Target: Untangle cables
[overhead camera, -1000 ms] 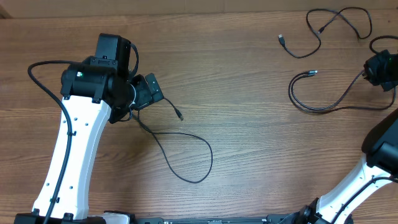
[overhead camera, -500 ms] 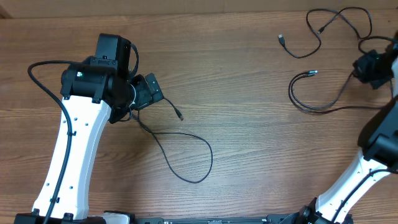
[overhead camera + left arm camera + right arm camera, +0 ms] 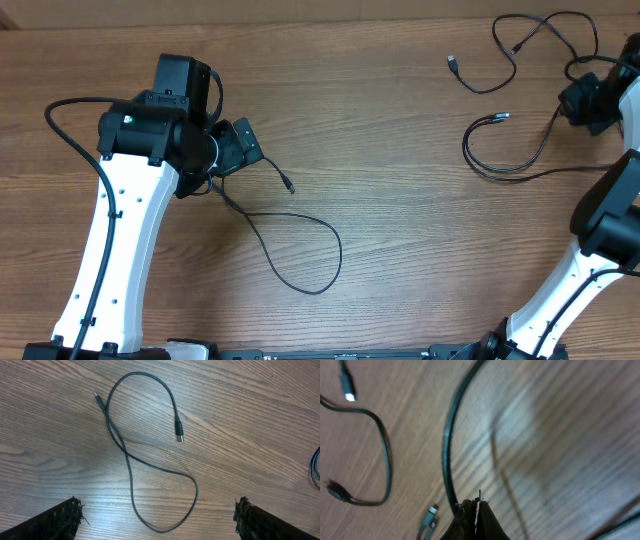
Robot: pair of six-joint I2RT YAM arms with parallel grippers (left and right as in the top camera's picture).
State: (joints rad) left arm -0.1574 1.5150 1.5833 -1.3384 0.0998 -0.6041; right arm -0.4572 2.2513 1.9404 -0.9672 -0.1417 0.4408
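Black cables are lying as three separate strands on the wooden desk (image 3: pixel 400 200), and the overhead view is showing none of them crossing another.

The right end effector (image 3: pixel 583 101) is working at the far right edge. Its fingers (image 3: pixel 470 517) are pressed together and pinching the right-hand cable (image 3: pixel 465 148) close to the desk. From that pinch the cord is arcing away in a wide open loop, with its silver plug resting at the loop's upper end. Gripping low and partway along is probably meant to let the arm drag this strand clear of the upper cable (image 3: pixel 485 91), which is curling just beside it near the desk's top right corner.

The left end effector (image 3: pixel 240 148) is hovering over the left cable (image 3: pixel 340 255) with its fingertips (image 3: pixel 65 517) spread wide and touching nothing. That cord is lying flat, well apart from the other two, and crossing itself once in a loose figure-eight with both plugs free. The open stance is likely there because this strand is already separated, and only its self-crossing is waiting to be pulled out.
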